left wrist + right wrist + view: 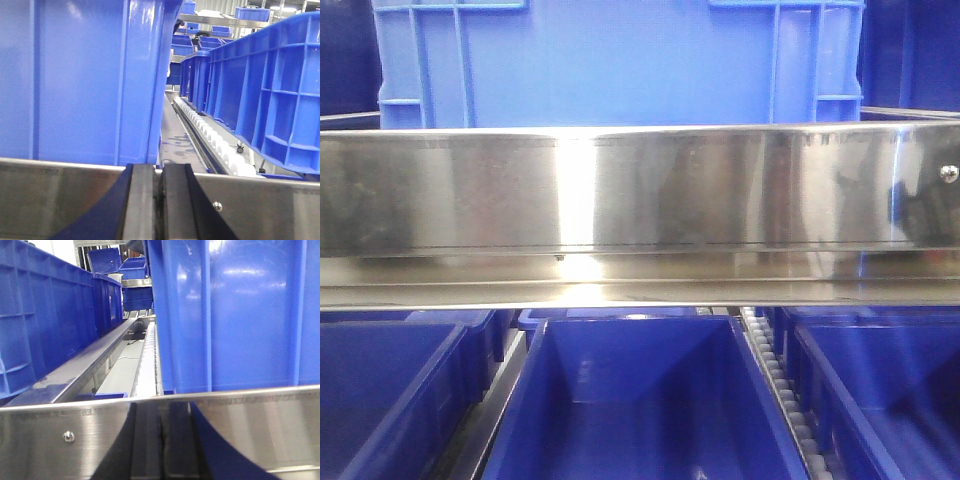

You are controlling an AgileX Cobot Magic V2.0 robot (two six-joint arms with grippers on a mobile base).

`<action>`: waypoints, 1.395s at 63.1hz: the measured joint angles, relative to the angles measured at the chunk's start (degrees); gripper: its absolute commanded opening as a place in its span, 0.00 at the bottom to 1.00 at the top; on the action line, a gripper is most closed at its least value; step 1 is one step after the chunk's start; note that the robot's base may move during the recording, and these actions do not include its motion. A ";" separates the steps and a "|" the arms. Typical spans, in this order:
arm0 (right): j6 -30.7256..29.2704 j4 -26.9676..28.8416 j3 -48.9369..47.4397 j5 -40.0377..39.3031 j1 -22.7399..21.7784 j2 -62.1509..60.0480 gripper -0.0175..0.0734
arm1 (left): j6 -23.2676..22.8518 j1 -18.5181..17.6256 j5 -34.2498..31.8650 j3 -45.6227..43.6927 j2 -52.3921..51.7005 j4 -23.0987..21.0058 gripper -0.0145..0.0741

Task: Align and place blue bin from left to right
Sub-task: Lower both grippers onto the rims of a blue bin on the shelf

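The blue bin [620, 60] sits just behind the steel rail [640, 190]. The left gripper [159, 200] and right gripper [160, 440] hang at the rail's near face, both pinched together on nothing. Guessing it's the lining-up step, so next they'd clear the rail and brace the bin.

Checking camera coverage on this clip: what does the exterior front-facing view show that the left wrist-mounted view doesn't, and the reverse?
Only the front view: the darker blue bins on the level below the steel rail. Only the left wrist view: the left gripper with its fingers together, the ribbed side walls of the neighbouring crates to the right, and the far shelf bin. Both: the blue bin standing just behind the steel rail.
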 measured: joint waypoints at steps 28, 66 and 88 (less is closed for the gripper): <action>0.00 0.00 0.00 0.00 0.00 0.00 0.12 | 0.00 0.00 -1.08 0.00 0.00 0.00 0.15; 0.00 5.23 -8.72 2.85 0.00 -0.13 0.30 | 0.00 0.00 -1.26 -2.61 0.00 0.00 0.25; 0.00 5.57 -25.82 12.06 0.14 4.57 0.81 | 0.08 -0.24 11.33 -23.58 2.16 2.57 0.68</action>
